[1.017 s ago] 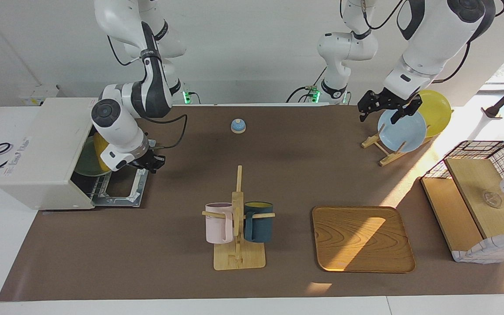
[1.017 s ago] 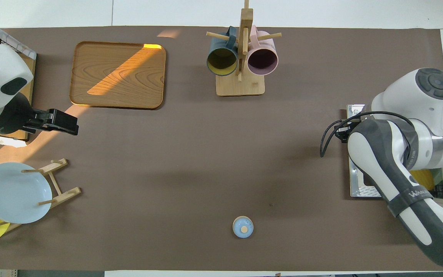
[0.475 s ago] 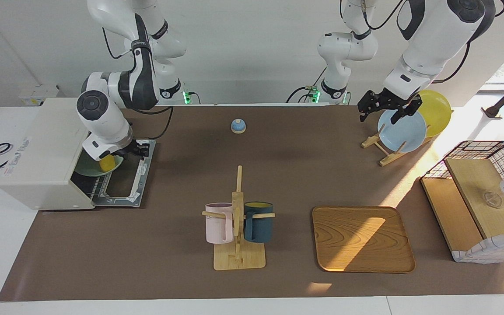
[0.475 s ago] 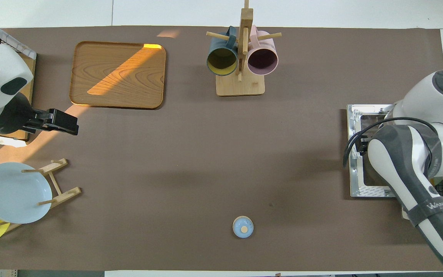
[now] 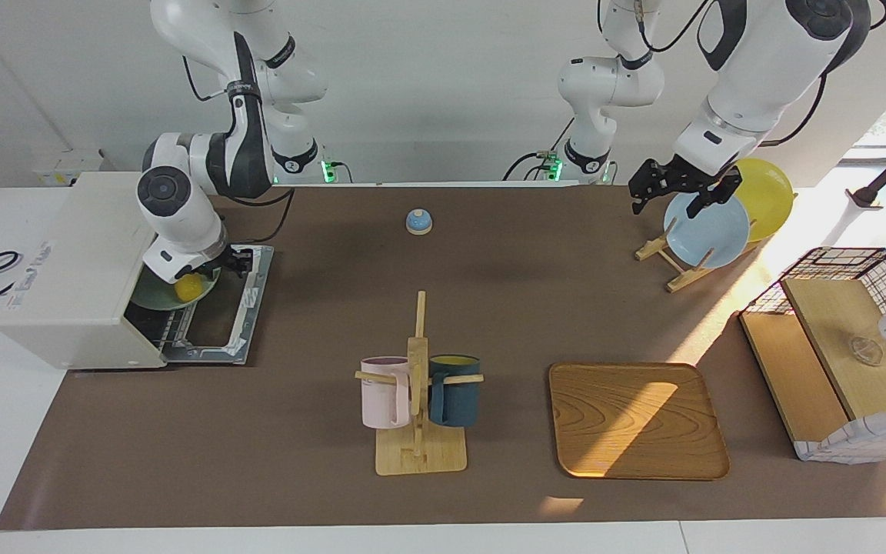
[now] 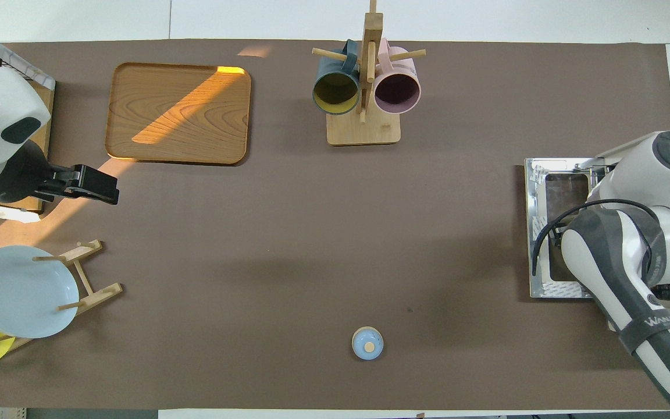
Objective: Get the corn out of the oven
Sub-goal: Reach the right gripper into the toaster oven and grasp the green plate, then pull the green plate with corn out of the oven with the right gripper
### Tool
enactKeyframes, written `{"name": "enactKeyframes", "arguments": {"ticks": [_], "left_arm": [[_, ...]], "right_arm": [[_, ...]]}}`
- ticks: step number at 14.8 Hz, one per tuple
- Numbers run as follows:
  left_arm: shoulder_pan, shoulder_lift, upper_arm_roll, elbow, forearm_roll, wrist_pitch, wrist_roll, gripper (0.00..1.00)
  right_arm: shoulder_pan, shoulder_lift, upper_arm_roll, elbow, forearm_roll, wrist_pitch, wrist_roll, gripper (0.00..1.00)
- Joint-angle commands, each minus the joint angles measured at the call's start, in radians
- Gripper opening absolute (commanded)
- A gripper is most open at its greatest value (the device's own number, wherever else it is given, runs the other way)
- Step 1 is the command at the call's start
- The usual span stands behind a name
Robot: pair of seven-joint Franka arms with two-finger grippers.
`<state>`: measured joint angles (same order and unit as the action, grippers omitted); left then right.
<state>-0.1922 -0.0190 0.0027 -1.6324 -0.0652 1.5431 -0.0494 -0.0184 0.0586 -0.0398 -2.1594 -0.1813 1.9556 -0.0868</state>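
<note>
Right hand (image 5: 237, 263) low over the dropped door (image 5: 220, 327) of the oven (image 5: 66, 261), at the door's edge nearer the robots, wrist bent down to the oven's mouth; apart or together, cannot tell from either view. Placed so, by the look of it, to get at the corn (image 5: 188, 286), which shows as a yellow end just under the white wrist, lying on a green plate (image 5: 152, 296) on the rack inside the oven, at its open front. No contact with the corn to be made out, so judged as not yet gripped and not yet out. Door flat on the table (image 5: 489, 292), which leaves a low, clear way in and out over it. Left hand (image 5: 681, 192) up in the air by the blue plate (image 5: 708, 231) in the wooden rack at the left arm's end, waiting, kept well apart from the work; it is open. From across the table: the oven's mouth, the corn, the green plate and the height of the right hand over the door. From overhead: none of those, since the right arm covers the mouth and the hand; instead part of the door's outline and of its glass pane, and the left hand over bare table between the wooden tray (image 6: 178, 113) and the plate rack.
</note>
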Motion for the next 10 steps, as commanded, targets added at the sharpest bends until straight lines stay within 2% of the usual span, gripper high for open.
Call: {"name": "enactKeyframes", "arguments": {"ticks": [1, 3, 5, 8, 10], "left_arm": [[0.005, -0.018, -0.004, -0.014, 0.013, 0.012, 0.006, 1.0], [0.005, -0.016, -0.004, -0.014, 0.013, 0.011, 0.005, 1.0], [0.005, -0.016, -0.004, -0.014, 0.013, 0.011, 0.006, 1.0], [0.005, -0.018, -0.004, -0.015, 0.013, 0.011, 0.005, 1.0], [0.005, -0.016, -0.004, -0.015, 0.013, 0.011, 0.005, 1.0]], "right_arm": [[-0.023, -0.04, 0.008, -0.047, -0.021, 0.028, -0.06, 0.03], [-0.003, -0.039, 0.012, -0.042, -0.024, 0.026, -0.059, 0.0], [0.096, -0.036, 0.015, -0.027, -0.024, 0.017, -0.022, 0.0], [0.245, -0.005, 0.017, 0.05, -0.023, -0.02, 0.122, 0.0], [0.331, 0.036, 0.018, 0.151, -0.009, -0.104, 0.226, 0.0]]}}
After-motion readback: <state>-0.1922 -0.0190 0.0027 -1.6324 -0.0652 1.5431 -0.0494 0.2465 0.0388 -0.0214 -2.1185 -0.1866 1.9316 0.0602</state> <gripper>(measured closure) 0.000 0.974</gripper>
